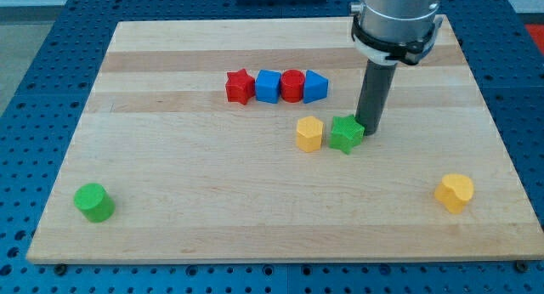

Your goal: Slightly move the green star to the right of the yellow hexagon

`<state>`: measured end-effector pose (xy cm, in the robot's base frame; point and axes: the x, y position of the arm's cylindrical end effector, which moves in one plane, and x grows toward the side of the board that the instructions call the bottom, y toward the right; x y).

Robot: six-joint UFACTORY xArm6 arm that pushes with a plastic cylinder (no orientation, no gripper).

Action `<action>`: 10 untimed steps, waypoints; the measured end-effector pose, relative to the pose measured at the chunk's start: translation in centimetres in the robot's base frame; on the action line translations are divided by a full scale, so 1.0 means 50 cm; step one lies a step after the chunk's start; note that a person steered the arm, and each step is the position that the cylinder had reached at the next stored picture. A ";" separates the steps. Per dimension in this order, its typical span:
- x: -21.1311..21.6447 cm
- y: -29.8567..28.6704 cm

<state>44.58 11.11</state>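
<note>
Tip [371, 129] pressed against green star [346, 133] from the view's right; no fingers to report. Star already just right of yellow hexagon [309, 133], small gap. Little apparently left.

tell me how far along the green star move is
Looks mostly done: the green star already sits just to the view's right of the yellow hexagon, with a small gap between them. In hand: my tip is at the star's right edge, apparently touching. Left: at most a small nudge.
</note>
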 end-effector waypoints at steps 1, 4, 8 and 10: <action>0.004 -0.015; 0.070 0.065; 0.103 -0.022; 0.090 -0.022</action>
<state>49.07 10.03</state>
